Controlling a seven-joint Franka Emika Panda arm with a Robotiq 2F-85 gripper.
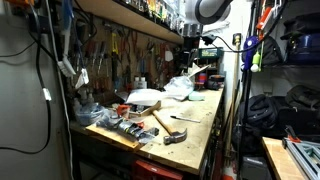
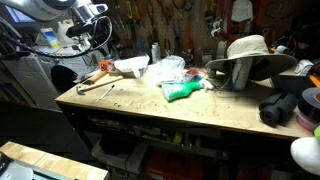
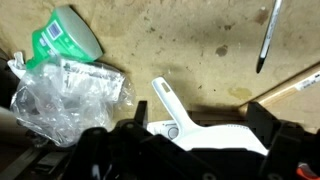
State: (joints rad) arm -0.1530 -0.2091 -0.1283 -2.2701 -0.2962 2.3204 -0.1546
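My gripper (image 3: 196,142) hangs above the workbench with its two dark fingers spread apart and nothing between them. Below it, in the wrist view, lies a white plastic object with a long handle (image 3: 200,125). A crumpled clear plastic bag (image 3: 65,95) and a green bottle (image 3: 68,35) lie beside it. In both exterior views the gripper (image 1: 190,50) (image 2: 97,35) is raised over the back part of the bench. The white object (image 1: 143,98) (image 2: 130,66) and the plastic bag (image 1: 180,86) (image 2: 166,70) rest on the bench. The green bottle (image 2: 181,91) lies near the middle.
A hammer (image 1: 172,130) (image 2: 95,86) with a wooden handle lies on the wooden bench (image 2: 200,110). A silver pen (image 3: 266,40) lies on the benchtop. A wide-brimmed hat (image 2: 248,55) stands on the bench. Tools hang on the back wall (image 1: 120,50), with shelves above.
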